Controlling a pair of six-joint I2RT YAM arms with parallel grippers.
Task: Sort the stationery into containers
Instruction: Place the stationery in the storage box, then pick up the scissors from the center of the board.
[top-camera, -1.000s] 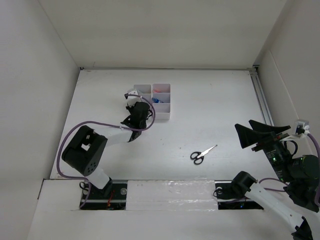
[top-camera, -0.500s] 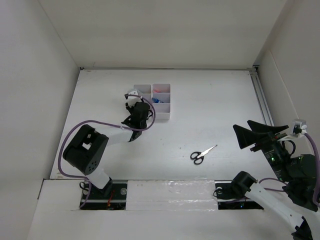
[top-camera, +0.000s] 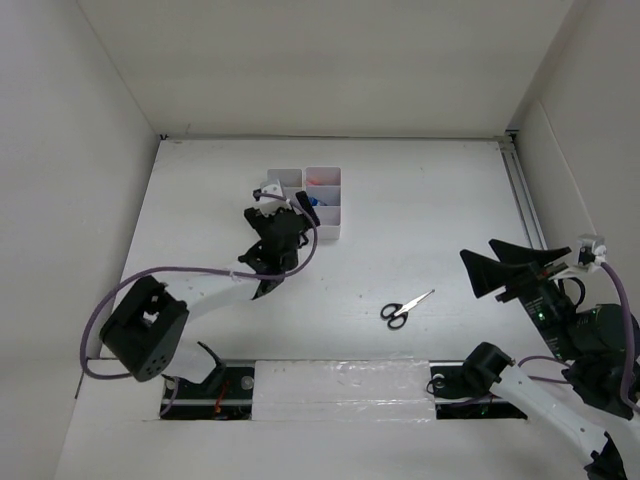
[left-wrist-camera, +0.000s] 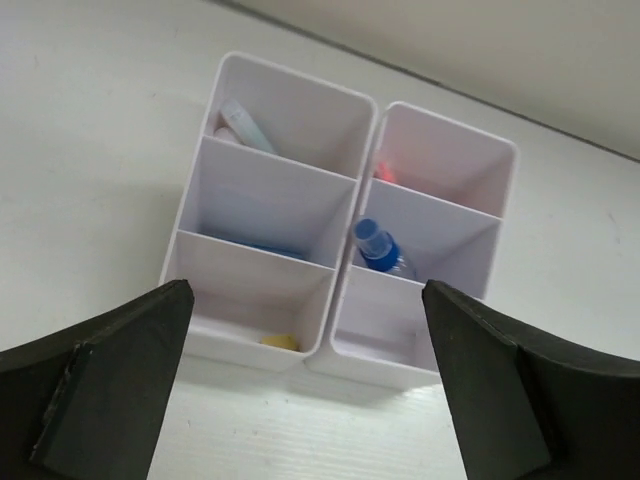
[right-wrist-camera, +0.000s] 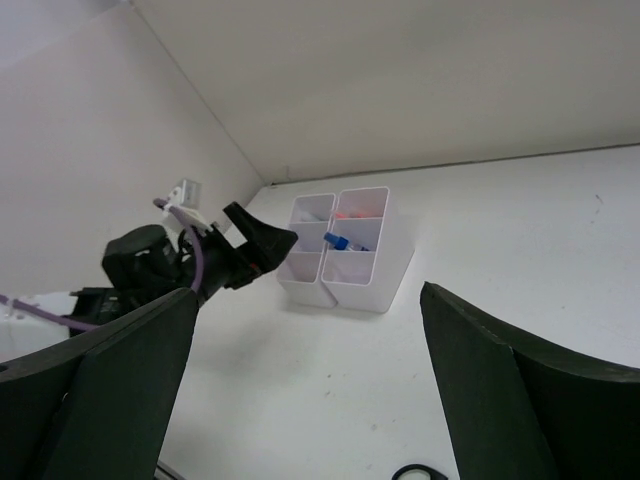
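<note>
Scissors lie flat on the table, long axis 8-to-2 o'clock in the top view, handles at the 8 end. Right end effector is open, empty and nearer, with the scissors at its 8 o'clock. Left end effector is open and empty over the trays, with the scissors well apart at 4 o'clock.

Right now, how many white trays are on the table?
2. The left tray and the right tray stand side by side, each split into three boxes. None looks hidden.

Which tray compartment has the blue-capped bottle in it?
The middle compartment of the right tray; the bottle leans there, cap up, unlike the other five.
</note>
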